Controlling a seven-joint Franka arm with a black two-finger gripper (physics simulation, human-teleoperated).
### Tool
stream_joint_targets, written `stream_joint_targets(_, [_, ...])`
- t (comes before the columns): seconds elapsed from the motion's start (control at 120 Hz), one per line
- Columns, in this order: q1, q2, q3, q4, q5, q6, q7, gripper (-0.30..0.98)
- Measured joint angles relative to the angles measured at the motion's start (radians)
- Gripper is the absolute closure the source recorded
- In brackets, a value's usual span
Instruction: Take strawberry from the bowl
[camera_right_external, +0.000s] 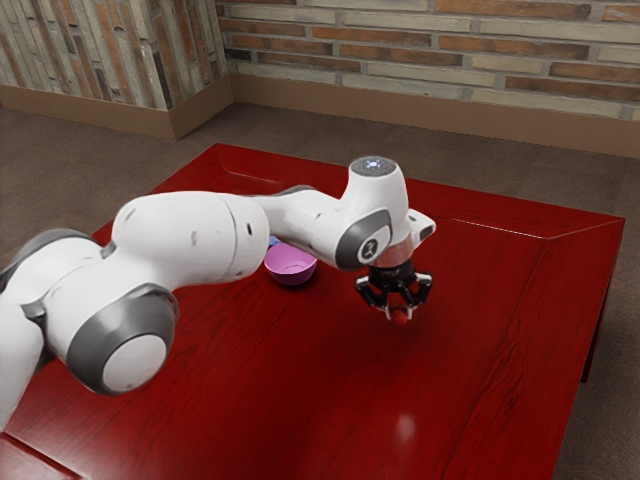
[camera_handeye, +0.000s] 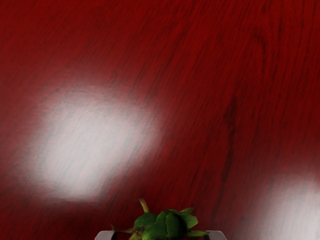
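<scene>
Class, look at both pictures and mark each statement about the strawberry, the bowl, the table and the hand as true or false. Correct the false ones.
1. The strawberry is held between the fingers of the hand. True.
2. The strawberry is inside the bowl. False: it is in the hand, out of the bowl.
3. In the exterior view, the bowl is farther to the view's left than the hand. True.
4. The bowl is yellow. False: it is pink.
5. The strawberry has green leaves. True.
6. The tabletop is white. False: it is red.
</scene>
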Motion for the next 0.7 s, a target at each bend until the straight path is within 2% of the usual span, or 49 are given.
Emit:
stream_joint_targets(0.15, [0.001,0.000,-0.001,0.000,-0.011,0.024,0.015,0.30])
stream_joint_targets(0.275, [0.003,-0.042,0.004,-0.020,-0.011,0.024,0.025,0.18])
stream_joint_targets(0.375, [0.005,-0.198,0.018,-0.034,0.014,-0.079,0.031,0.12])
stream_joint_targets(0.483, [0.020,-0.361,0.115,-0.034,0.032,-0.232,0.075,0.08])
stream_joint_targets(0.542, [0.082,-0.460,0.126,-0.037,0.042,-0.313,0.107,0.07])
stream_joint_targets(0.6, [0.166,-0.555,0.099,-0.047,0.073,-0.404,0.142,0.05])
stream_joint_targets(0.7, [0.291,-0.694,0.052,-0.154,0.117,-0.511,0.208,0.04])
